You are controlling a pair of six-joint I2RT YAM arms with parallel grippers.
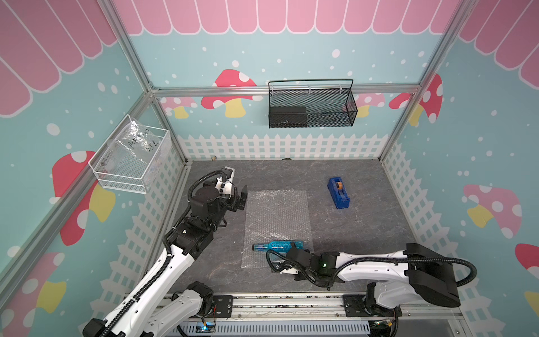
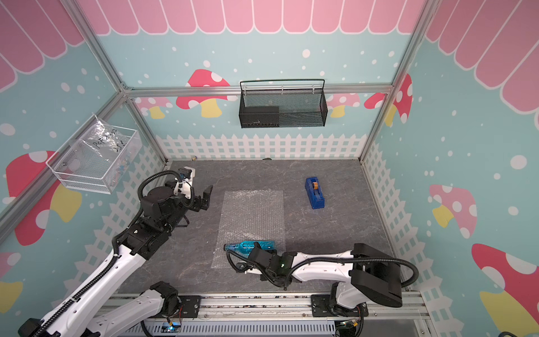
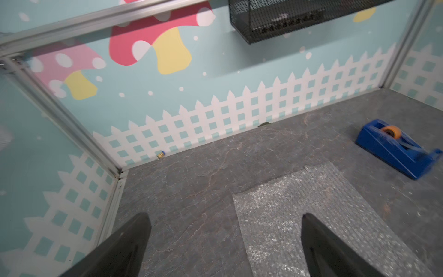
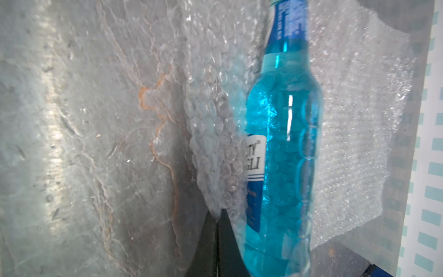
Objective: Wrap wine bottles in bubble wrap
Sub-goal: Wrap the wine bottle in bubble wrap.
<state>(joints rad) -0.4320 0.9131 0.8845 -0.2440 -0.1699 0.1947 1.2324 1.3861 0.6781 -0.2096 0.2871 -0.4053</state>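
Observation:
The wine bottle (image 1: 277,246) (image 2: 250,246), clear with bright blue liquid, lies on its side across the near end of the bubble wrap (image 1: 277,216) (image 2: 253,216), cap to the left. My right gripper (image 4: 217,215) is shut on the wrap's near edge (image 4: 211,120), which stands up in a fold right beside the bottle (image 4: 280,144). In both top views its fingers are hidden under the wrist (image 1: 294,252). My left gripper (image 1: 243,200) (image 3: 225,217) hangs open over the far left corner of the wrap (image 3: 299,215), nothing between its fingers.
A blue tape dispenser (image 1: 339,193) (image 3: 395,148) stands on the grey floor to the right of the wrap. A black mesh basket (image 1: 312,105) hangs on the back wall. A white wire basket (image 1: 131,160) with a crinkled bag hangs on the left wall.

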